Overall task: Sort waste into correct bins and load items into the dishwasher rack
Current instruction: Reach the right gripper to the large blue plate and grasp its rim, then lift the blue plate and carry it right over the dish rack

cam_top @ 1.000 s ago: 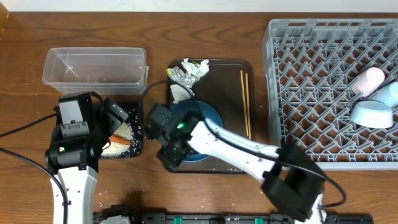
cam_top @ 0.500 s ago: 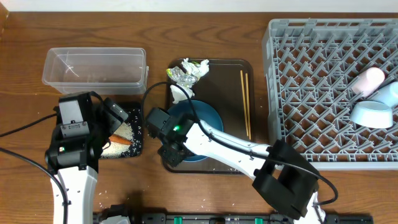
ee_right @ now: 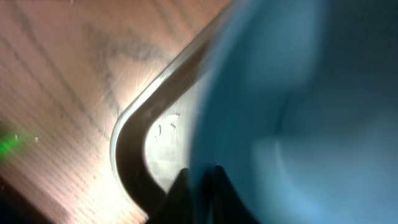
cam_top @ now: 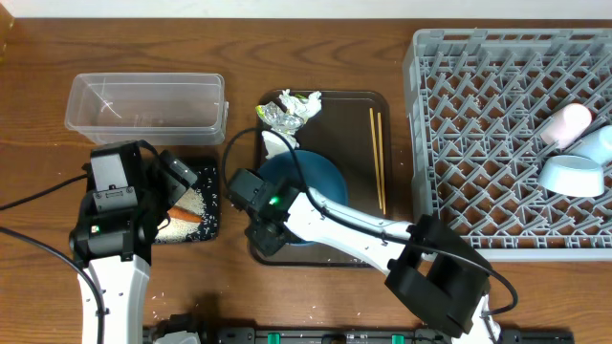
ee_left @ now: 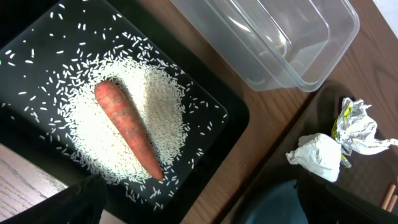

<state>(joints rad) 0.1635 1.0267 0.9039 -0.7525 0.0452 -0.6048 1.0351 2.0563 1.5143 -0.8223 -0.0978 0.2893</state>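
Now the right pincer (cam_top: 266, 234) is clenching the blue dish (cam_top: 322, 180) at its near-left rim, the rack (cam_top: 459, 143) lying well rightward.

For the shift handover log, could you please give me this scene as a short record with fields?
Left gripper: open, over black tray holding rice and carrot
Right gripper: shut on dark-blue dish rim
Brown serving tray: dark-blue dish, tissue, wrapper, chopsticks
Dishwasher rack: light-blue bowl, pale cup, light-blue cup
Clear tub: beside black tray
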